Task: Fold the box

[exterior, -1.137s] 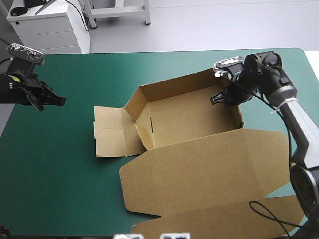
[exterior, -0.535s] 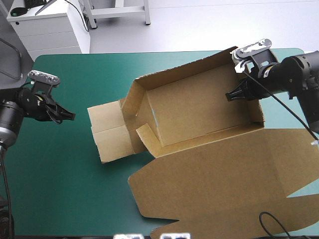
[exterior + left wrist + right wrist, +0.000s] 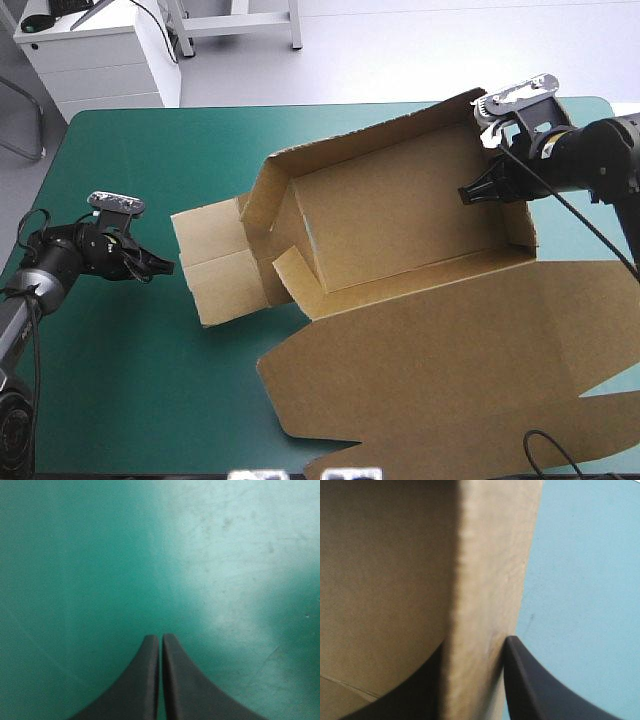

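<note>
Centrally, brown cardboard box (image 3: 400, 230), walls raised. Right gripper (image 3: 472, 192) pinches its upper-right wall; left gripper (image 3: 165, 266), mid-left, clenched empty.

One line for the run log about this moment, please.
box: walls partly raised, lid flat | right gripper: shut on right wall | left gripper: shut, empty

One box (image 3: 400, 225), four black fingers (image 3: 145, 685) (image 3: 532, 692), one table (image 3: 120, 390).

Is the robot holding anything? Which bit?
The right hand pinches the box by its right wall. The left hand is shut on nothing.
</note>
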Robot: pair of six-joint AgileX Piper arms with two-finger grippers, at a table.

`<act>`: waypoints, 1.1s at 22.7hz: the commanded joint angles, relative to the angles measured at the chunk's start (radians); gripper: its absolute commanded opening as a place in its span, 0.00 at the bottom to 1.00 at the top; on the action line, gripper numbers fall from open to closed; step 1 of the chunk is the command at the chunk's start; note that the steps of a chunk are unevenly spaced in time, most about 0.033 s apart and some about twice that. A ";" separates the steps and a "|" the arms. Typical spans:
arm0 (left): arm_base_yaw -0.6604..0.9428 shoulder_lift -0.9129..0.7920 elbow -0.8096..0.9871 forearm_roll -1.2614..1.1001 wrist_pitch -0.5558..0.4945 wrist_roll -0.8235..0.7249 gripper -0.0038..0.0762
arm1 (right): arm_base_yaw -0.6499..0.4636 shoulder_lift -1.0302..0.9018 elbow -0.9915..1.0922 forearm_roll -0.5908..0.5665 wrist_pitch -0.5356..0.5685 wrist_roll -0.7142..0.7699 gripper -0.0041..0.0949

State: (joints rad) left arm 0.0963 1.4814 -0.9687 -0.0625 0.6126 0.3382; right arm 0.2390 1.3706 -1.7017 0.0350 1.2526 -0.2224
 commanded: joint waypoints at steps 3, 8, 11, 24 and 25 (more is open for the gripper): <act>-0.001 -0.023 -0.024 -0.051 -0.054 0.000 0.06 | -0.006 -0.040 -0.097 0.067 -0.005 -0.001 0.02; -0.001 -0.023 -0.024 -0.111 -0.058 0.022 0.06 | -0.007 -0.060 -0.165 0.097 -0.005 -0.001 0.02; -0.001 -0.023 -0.026 -0.294 -0.034 0.188 0.06 | -0.035 -0.083 -0.167 0.104 -0.005 -0.001 0.02; -0.001 -0.023 -0.030 -1.002 0.082 0.743 0.06 | -0.203 -0.100 -0.134 0.340 -0.005 -0.070 0.02; -0.001 -0.023 -0.035 -1.037 0.085 0.764 0.06 | -0.203 -0.100 -0.122 0.340 -0.005 -0.072 0.02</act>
State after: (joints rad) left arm 0.0963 1.4891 -0.9687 -0.9554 0.6966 1.0428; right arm 0.0431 1.2928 -1.8205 0.3296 1.2527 -0.2929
